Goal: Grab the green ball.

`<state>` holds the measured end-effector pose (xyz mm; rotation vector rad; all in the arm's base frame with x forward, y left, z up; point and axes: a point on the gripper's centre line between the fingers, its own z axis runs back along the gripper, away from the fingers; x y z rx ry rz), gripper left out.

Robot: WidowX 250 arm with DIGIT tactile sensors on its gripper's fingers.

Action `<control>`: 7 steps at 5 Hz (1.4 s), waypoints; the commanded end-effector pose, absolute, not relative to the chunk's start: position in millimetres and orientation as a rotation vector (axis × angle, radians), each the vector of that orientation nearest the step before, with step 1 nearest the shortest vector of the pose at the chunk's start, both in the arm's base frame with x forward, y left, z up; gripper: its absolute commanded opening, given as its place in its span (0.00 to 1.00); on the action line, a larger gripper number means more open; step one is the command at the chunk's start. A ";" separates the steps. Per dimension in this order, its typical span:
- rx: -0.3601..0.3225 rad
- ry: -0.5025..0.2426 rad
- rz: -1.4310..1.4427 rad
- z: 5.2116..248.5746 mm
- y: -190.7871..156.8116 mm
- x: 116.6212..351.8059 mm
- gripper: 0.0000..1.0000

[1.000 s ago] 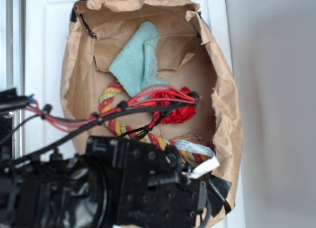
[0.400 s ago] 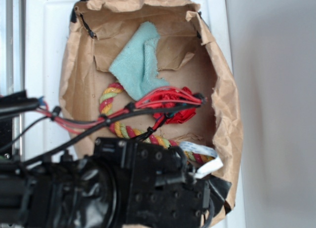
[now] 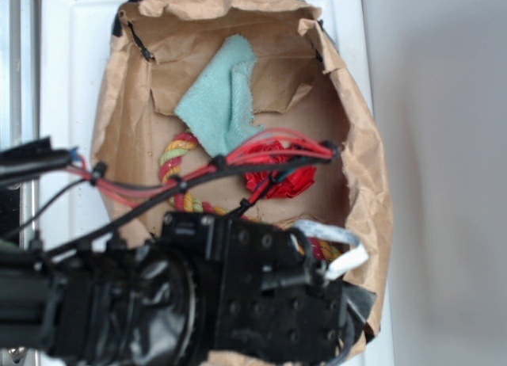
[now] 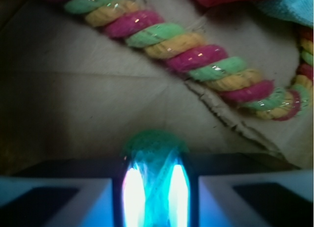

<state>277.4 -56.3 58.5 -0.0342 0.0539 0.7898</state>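
**Green ball sits between the gripper's fingers over the bag's floor**

In the wrist view the gripper (image 4: 156, 190) fills the lower edge, and the green ball (image 4: 156, 142) shows between its two glowing fingers (image 4: 131, 192), its dimpled top peeking just above them. The fingers press against the ball's sides, so the gripper looks clenched on it, though glare washes out the contact and I cannot be fully sure. Beyond the ball lies creased brown paper, and further off a twisted rope (image 4: 196, 57) of pink, green and yellow runs diagonally toward the right edge.

From the exterior view the black arm (image 3: 198, 303) covers the near end of the paper bag (image 3: 360, 184), hiding the ball and the fingertips. Red and black cables (image 3: 238, 164) stretch from the left across the bag's middle. Behind them a red paper flower (image 3: 281, 180) rests near the bag's right wall, and a pale teal cloth (image 3: 226, 97) lies toward the far end, overlapping a loop of the rope. A white ribbon cable (image 3: 337, 247) curls beside the arm at the bag's near right.
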 end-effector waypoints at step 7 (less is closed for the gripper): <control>0.169 -0.256 0.377 195.0 53.2 281.3 0.00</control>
